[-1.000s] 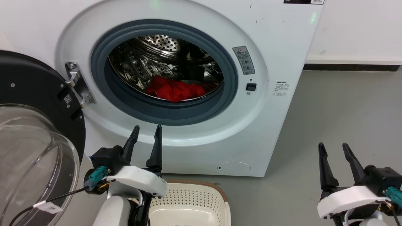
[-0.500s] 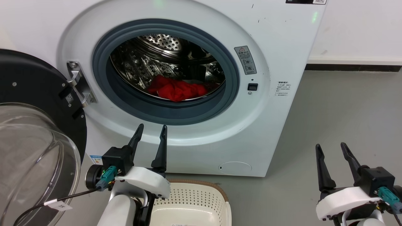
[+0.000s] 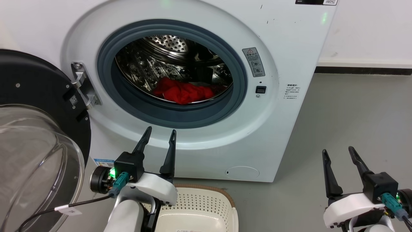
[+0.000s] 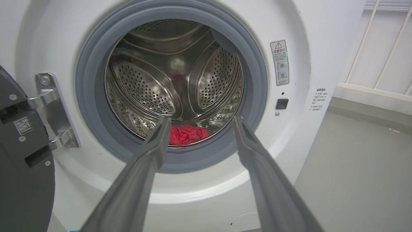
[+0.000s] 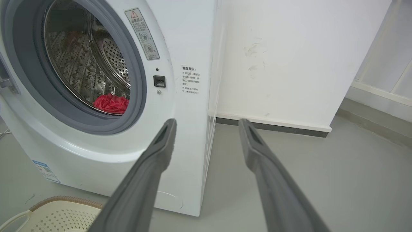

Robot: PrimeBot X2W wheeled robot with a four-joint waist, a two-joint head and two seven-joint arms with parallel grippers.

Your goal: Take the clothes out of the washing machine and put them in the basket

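Observation:
The white washing machine [image 3: 289, 42] stands before me with its porthole uncovered. Red clothes [image 3: 182, 91] lie bunched on the bottom of the steel drum; they also show in the left wrist view [image 4: 186, 134] and the right wrist view [image 5: 111, 103]. My left gripper [image 3: 161, 130] is open and empty, outside the machine just below the grey porthole ring, fingers pointing up at the drum. My right gripper [image 3: 338, 149] is open and empty, low at the right over the floor, beside the machine. The cream basket [image 3: 225, 199] sits on the floor right under the porthole, beneath my left arm.
The black-rimmed glass door [image 3: 35, 135] is swung wide to the left, close to my left arm. Its metal hinge [image 3: 82, 85] sits at the porthole's left edge. Grey floor [image 3: 354, 109] stretches to the right of the machine, up to a white wall with a dark skirting.
My left gripper has hardly moved. The head camera has drifted slightly. The right gripper has hardly moved.

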